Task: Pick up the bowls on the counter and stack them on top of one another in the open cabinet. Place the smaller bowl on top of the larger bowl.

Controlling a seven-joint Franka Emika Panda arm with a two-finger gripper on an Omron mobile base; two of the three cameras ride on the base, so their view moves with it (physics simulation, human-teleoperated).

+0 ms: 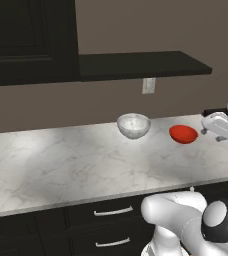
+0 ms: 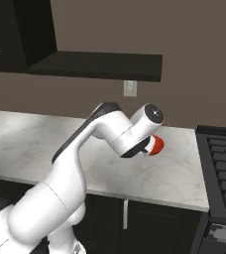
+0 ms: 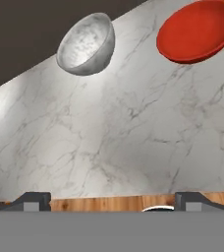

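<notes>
Upright, both round bowls sit mouth-up and apart on the veined white marble counter [image 1: 61, 165] near the wall: the speckled white-grey stone-like bowl [image 1: 133, 125] deep, the glossy red bowl [image 1: 183, 134] shallower. Spread wide, the empty gripper [image 3: 112, 203] hovers short of them.

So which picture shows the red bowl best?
The hand view: the red bowl looks big, inside visible, though its top edge is cut off. The left base view shows it whole but small. In the right base view the arm hides most of it.
</notes>
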